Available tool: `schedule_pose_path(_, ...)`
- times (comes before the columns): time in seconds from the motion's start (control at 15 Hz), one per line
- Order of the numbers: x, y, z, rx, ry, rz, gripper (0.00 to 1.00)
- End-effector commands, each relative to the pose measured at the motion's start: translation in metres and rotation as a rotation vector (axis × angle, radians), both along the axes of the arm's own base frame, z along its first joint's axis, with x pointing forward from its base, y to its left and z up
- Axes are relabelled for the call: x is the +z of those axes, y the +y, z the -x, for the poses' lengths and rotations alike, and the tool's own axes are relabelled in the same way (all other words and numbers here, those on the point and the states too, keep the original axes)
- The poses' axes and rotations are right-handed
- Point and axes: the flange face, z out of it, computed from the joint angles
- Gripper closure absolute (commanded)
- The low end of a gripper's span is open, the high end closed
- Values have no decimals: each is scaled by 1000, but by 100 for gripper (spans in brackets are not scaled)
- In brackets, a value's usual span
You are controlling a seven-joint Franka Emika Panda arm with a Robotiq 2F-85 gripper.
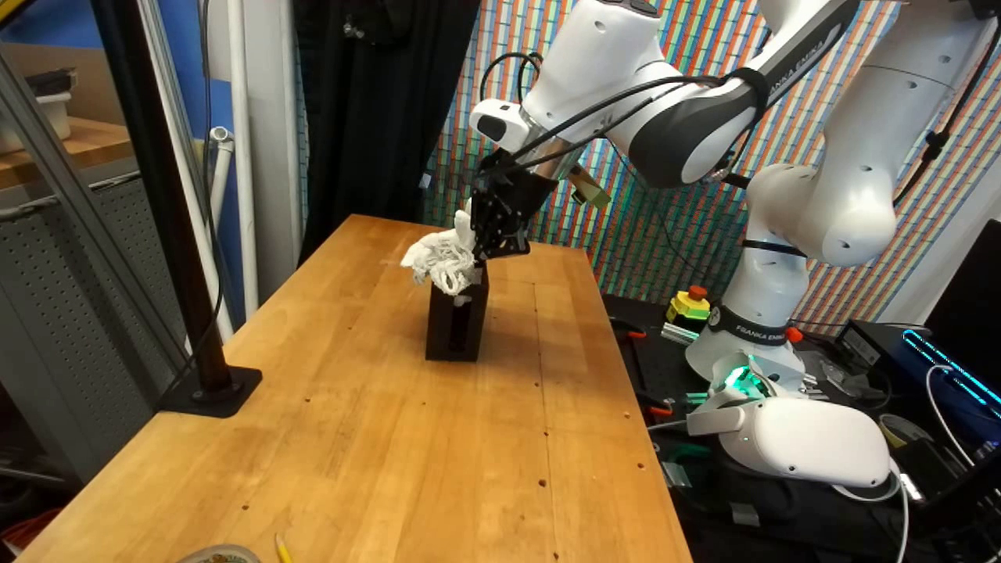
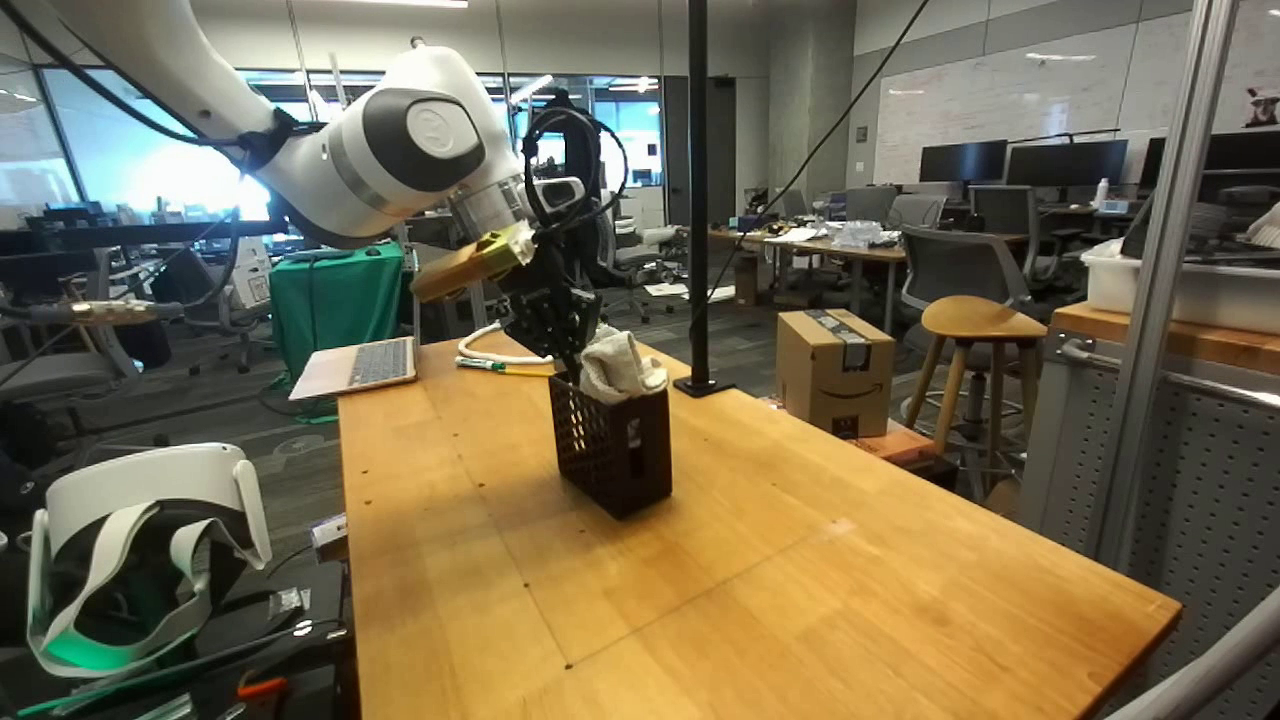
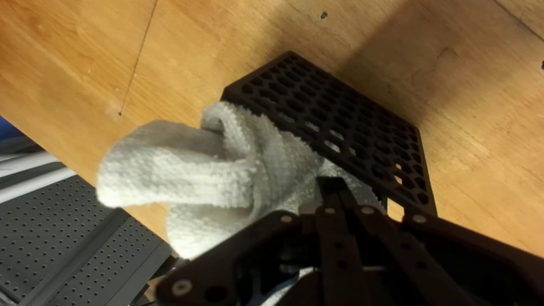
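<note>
While a white cloth (image 3: 221,178) bulges out of the black basket (image 3: 352,119), the fingers (image 3: 333,185) stand together just beside it.

In the wrist view the fingertips reach the basket's mouth, its perforated wall close along one side, the cloth on the other; contact with the cloth is hard to tell. In an exterior view the basket stands upright on the bench (image 1: 375,438); a black pole (image 1: 174,195) rises well apart at the edge, and a headset (image 1: 817,442) lies off the bench. In an exterior view a laptop (image 2: 372,367) sits at the bench's far end, and a white cable (image 2: 500,350) lies behind the basket.
</note>
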Motion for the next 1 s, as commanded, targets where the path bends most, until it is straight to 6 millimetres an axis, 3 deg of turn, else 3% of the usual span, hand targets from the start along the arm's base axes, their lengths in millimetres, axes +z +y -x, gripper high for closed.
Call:
schedule_pose_path(0.0,8,9,-10,6,-34,-11,96)
schedule_pose_path(0.4,8,15,-17,33,-54,28,96)
schedule_pose_path(0.93,-52,9,-29,10,27,97,96)
